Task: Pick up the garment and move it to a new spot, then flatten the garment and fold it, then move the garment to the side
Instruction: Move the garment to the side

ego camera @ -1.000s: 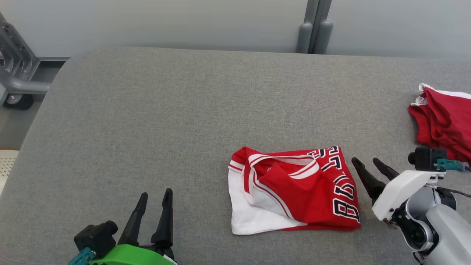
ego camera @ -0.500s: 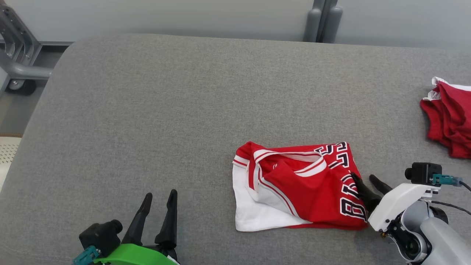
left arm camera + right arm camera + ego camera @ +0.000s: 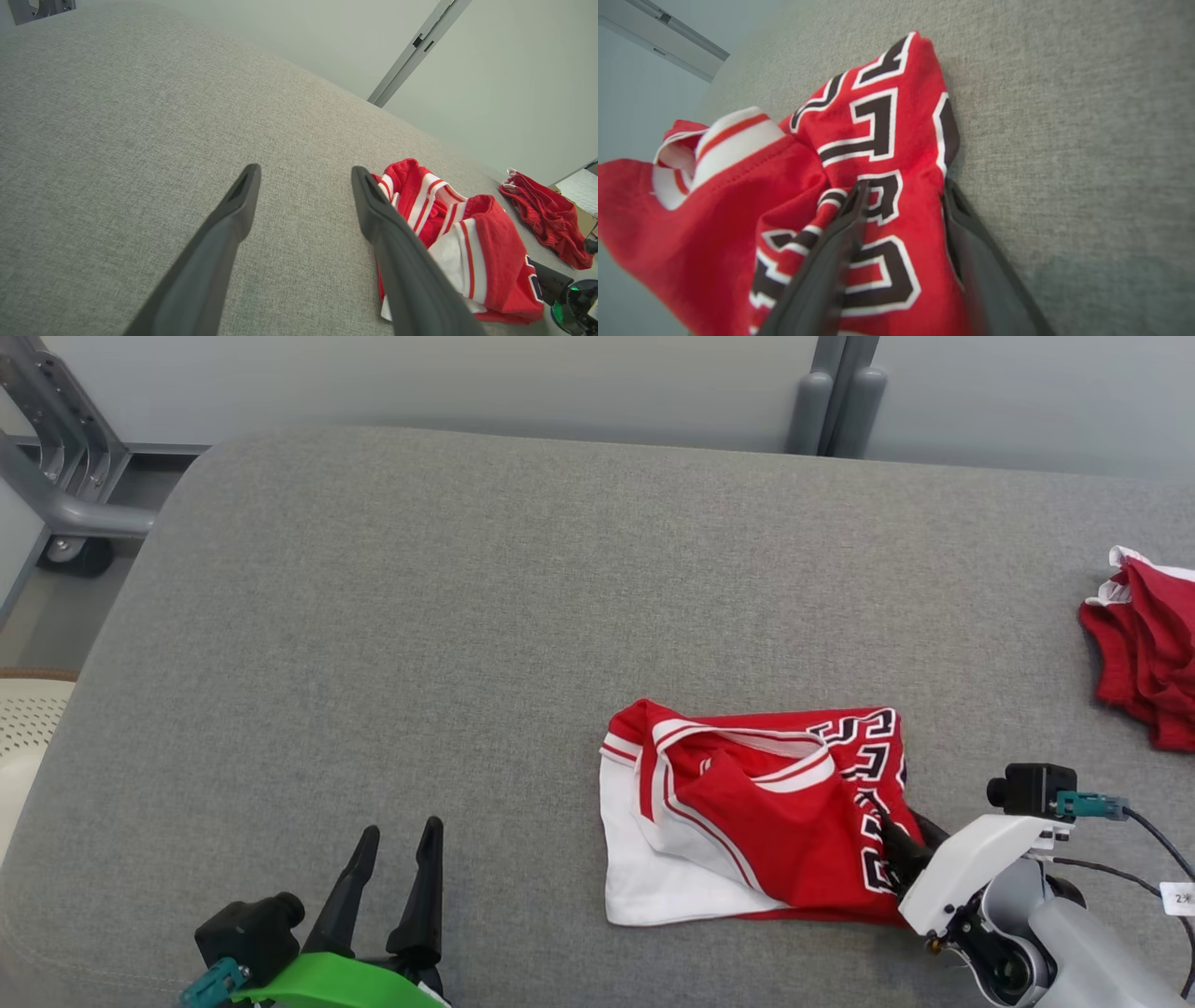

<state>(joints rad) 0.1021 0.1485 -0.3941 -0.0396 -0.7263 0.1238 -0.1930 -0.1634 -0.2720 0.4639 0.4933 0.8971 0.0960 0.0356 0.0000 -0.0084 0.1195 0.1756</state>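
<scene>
The garment (image 3: 756, 812) is a red and white jersey with black letters, lying crumpled on the grey padded surface (image 3: 448, 616) right of centre. My right gripper (image 3: 904, 826) is at its right edge. In the right wrist view the two dark fingers straddle a lettered fold (image 3: 882, 210) of the garment (image 3: 878, 116), one on top of the cloth and one along its edge, a wide gap between them. My left gripper (image 3: 401, 828) hovers open over bare surface at the lower left, apart from the garment (image 3: 467, 242), with nothing between its fingers (image 3: 243, 196).
A second red cloth (image 3: 1144, 653) lies bunched at the surface's far right edge. A grey metal frame with a wheel (image 3: 65, 476) stands off the back left corner. A grey post (image 3: 836, 397) rises behind the back edge.
My right gripper has moved left from beside the garment onto its right edge, and cloth now lies between the fingers. The head camera has shifted a little. The left arm holds its place.
</scene>
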